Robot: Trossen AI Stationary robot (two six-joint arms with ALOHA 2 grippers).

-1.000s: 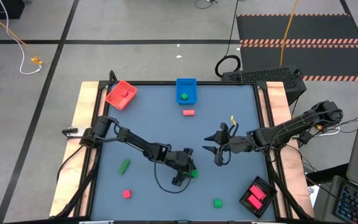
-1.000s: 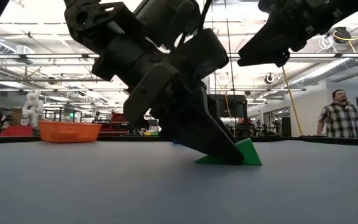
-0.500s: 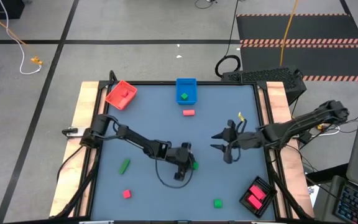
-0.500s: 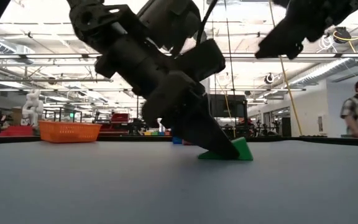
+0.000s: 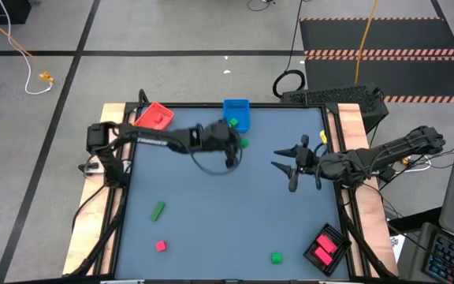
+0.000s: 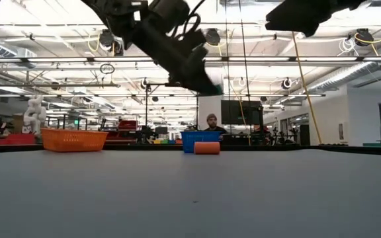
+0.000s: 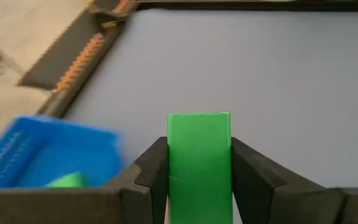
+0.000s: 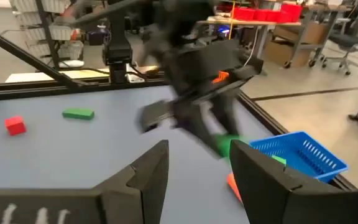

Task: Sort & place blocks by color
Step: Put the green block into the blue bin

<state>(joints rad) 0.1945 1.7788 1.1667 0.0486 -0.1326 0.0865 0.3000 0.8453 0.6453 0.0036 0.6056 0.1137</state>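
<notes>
While hovering beside blue tray [image 5: 236, 116], my left gripper [image 5: 239, 143] clamping green block [image 7: 199, 163]; right gripper [image 5: 294, 163] idling mid-table, fingers spread.

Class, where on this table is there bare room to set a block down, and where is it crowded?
Bare: the middle of the table, between the green bar and right hand. Crowded: near the blue tray, where the left hand holds a green block.

Three trays sit on the surface [image 5: 211, 197]: one [image 5: 154, 118] at the far left corner, one [image 5: 236, 115] at the far middle, one [image 5: 325, 249] at the near right corner. The left end effector [image 5: 239, 145], clamping a block [image 7: 199, 165], hangs just beside the far-middle tray; the right end effector [image 5: 290, 166] hangs right of centre.
</notes>
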